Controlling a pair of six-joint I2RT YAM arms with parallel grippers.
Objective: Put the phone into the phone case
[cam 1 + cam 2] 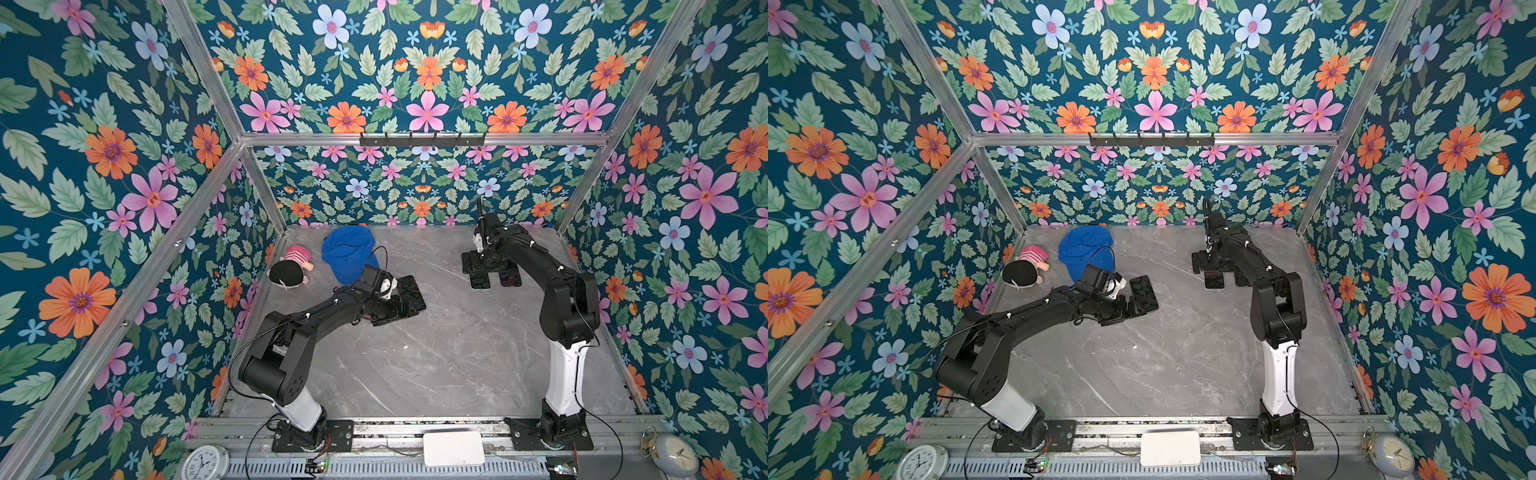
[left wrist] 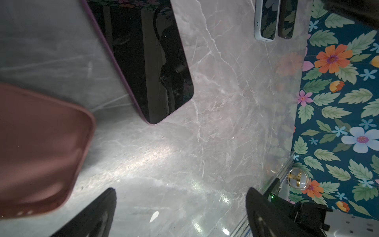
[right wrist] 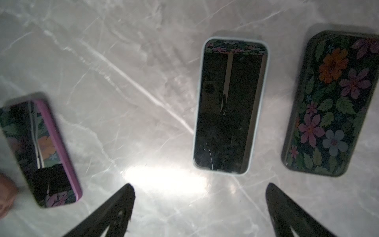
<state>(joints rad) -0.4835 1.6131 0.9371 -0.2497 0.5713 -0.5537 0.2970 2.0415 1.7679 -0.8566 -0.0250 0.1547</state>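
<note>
A phone in a purple case [image 2: 151, 61] lies screen up on the marble table [image 1: 436, 353]; it also shows in both top views [image 1: 411, 291] [image 1: 1144, 293]. An empty reddish-brown phone case [image 2: 41, 147] lies beside it. My left gripper [image 2: 181, 197] hovers open over bare table close to both, holding nothing. A phone in a light-blue case [image 3: 229, 106] and a dark-edged phone [image 3: 330, 104] lie side by side at the back right. My right gripper [image 3: 200, 190] stands open just short of them, empty. In a top view the right gripper [image 1: 478, 266] sits above those two phones.
A blue cap [image 1: 347, 253] and a plush doll [image 1: 291, 268] lie at the back left by the wall. Floral walls and aluminium posts enclose the table. A white box [image 1: 453, 449] and two clocks sit along the front rail.
</note>
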